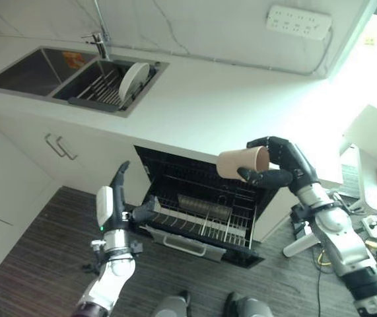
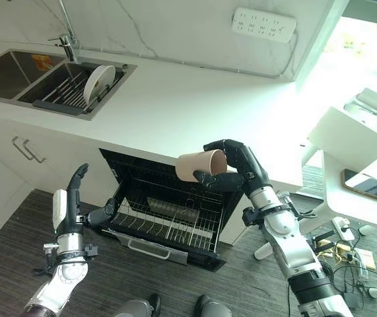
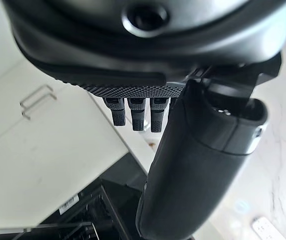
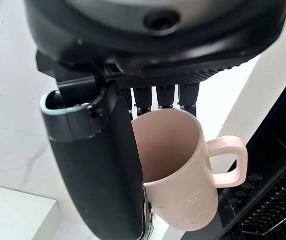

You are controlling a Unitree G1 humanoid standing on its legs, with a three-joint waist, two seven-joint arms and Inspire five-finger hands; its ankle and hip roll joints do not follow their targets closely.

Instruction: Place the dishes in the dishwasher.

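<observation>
The mug (image 4: 183, 170) looks like smooth, matt pink plastic or clay; which one cannot be told. It is pinched by the right hand (image 1: 287, 165), made of dark, matt plastic. The dishwasher (image 1: 201, 205) below the mug is black inside, with racks of thin, shiny metal wire. The counter (image 1: 221, 105) above the dishwasher is smooth, white and a little glossy. The sink (image 1: 36, 69) set in the counter is dull grey metal. A glossy white plate (image 1: 134, 80) stands in the sink.
</observation>
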